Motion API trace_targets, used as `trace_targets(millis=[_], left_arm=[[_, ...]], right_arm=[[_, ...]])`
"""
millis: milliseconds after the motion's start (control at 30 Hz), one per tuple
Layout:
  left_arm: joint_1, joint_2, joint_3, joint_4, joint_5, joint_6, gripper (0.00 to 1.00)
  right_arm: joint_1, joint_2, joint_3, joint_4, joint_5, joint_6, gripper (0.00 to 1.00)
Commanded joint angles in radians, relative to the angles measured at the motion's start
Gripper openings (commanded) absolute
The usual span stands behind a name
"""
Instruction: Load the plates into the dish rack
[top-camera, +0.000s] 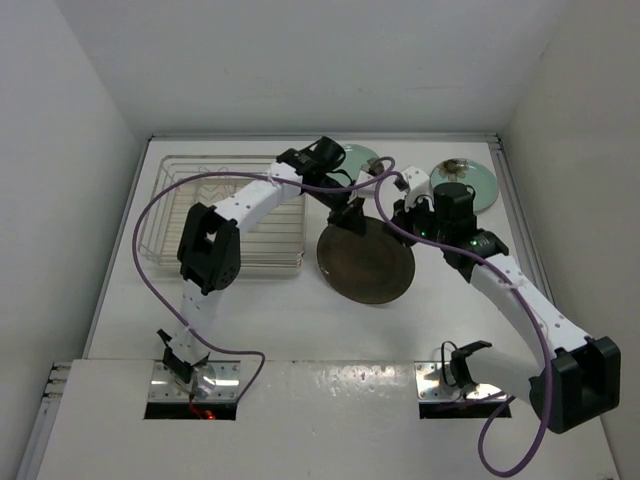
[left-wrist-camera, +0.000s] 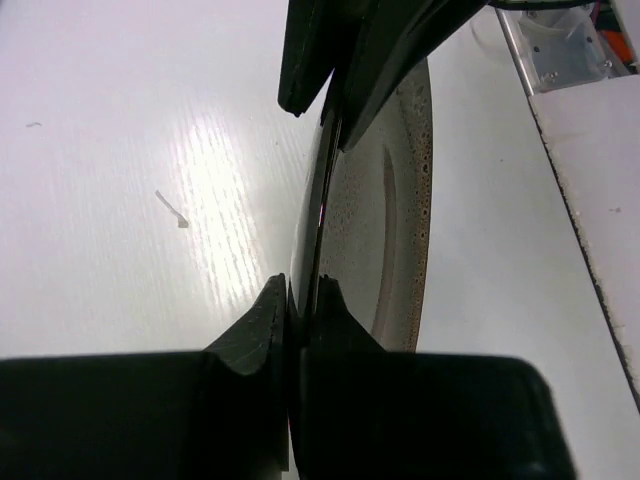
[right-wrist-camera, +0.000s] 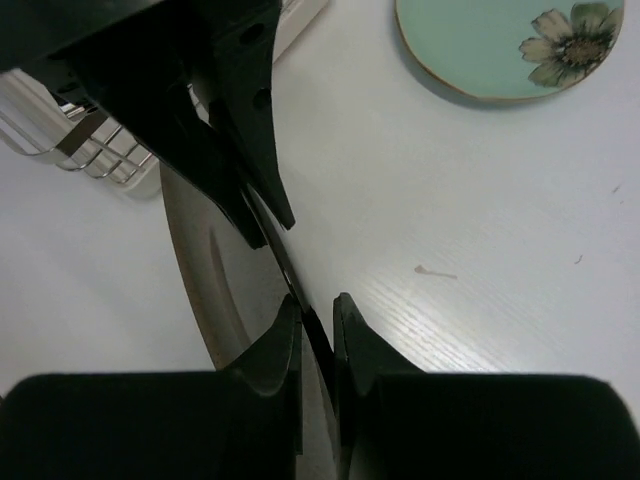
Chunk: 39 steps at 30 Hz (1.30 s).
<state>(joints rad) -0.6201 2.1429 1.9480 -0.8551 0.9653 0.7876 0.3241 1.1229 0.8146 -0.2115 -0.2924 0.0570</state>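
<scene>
1. Desk is carrying the dish rack at its left side.
2. The brown plate is standing tipped up just right of the rack. I am judging that this is so it can enter a slot edge-on.
3. The mint plates are lying flat at the back, waiting.
4. My left hand is pinching the brown plate's rim. My right hand is straddling that rim, and I cannot tell whether it is squeezing.

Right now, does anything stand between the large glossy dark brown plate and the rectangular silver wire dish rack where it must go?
Nothing visible does. The glossy dark brown plate, held at its rim by the left gripper, is just right of the silver wire dish rack; only white table shows between them.
</scene>
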Motion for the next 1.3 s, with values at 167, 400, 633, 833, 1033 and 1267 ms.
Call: trace_targets(millis=[167, 400, 633, 833, 1033, 1267], left_arm=[[-0.009, -0.006, 0.153, 0.081, -0.068, -0.025, 0.00], [0.013, -0.025, 0.513, 0.036, -0.039, -0.022, 0.00], [0.109, -0.156, 0.588, 0.025, -0.146, 0.188, 0.00], [0.313, -0.277, 0.536, -0.070, -0.215, 0.441, 0.00], [0.523, -0.337, 0.536, -0.196, -0.197, 0.622, 0.00], [0.672, -0.380, 0.416, -0.309, -0.258, 0.851, 0.00]], right_arm=[[0.003, -0.080, 0.041, 0.218, 0.030, 0.063, 0.46], [-0.034, -0.207, 0.075, 0.216, 0.139, 0.012, 0.99], [-0.043, -0.302, 0.107, 0.176, 0.252, -0.090, 0.99], [-0.043, -0.336, 0.080, 0.161, 0.274, -0.086, 0.99], [-0.043, -0.315, 0.046, 0.204, 0.249, -0.019, 0.99], [-0.043, -0.259, 0.055, 0.244, 0.196, 0.018, 0.99]])
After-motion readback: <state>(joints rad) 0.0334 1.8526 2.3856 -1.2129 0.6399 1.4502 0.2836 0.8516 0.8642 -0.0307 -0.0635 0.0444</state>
